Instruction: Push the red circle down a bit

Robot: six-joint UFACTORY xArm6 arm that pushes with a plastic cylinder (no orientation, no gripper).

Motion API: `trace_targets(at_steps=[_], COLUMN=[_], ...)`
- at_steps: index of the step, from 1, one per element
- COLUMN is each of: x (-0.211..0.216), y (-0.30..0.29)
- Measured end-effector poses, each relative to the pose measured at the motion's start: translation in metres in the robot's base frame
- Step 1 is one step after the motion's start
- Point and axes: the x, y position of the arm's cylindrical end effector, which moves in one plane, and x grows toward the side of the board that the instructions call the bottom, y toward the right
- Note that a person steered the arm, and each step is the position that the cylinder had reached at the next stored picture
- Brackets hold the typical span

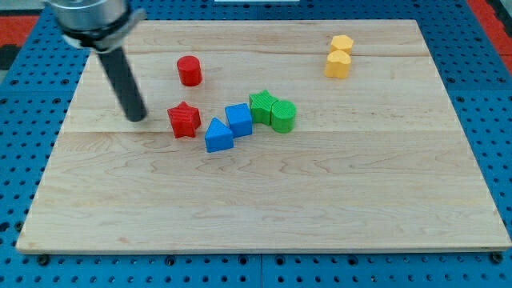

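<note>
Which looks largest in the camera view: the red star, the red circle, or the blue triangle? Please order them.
1. Red star and blue triangle: they look alike, so I do not rank them.
2. Red circle: smallest, though it lies farther toward the view's top.

arm: view's upper left | rod: upright | my tip [138,118]: on board

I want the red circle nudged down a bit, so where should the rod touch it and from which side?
Contact the red circle on its far side, the face toward the view's top, at its middle, since a round block slips off sideways if hit off-centre. My tip sits lower-left of it, left of the red star, so it must circle up around first. The star lies just below, so push gently.
</note>
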Motion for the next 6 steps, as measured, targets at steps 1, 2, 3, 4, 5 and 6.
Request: trace_targets(at_steps=[1,2,3,4,5,6], x=[-0.003,-0.049,-0.102,-0.126,-0.093,-0.047], y=[0.040,0.011,-0.027,0.042,0.082,0.081])
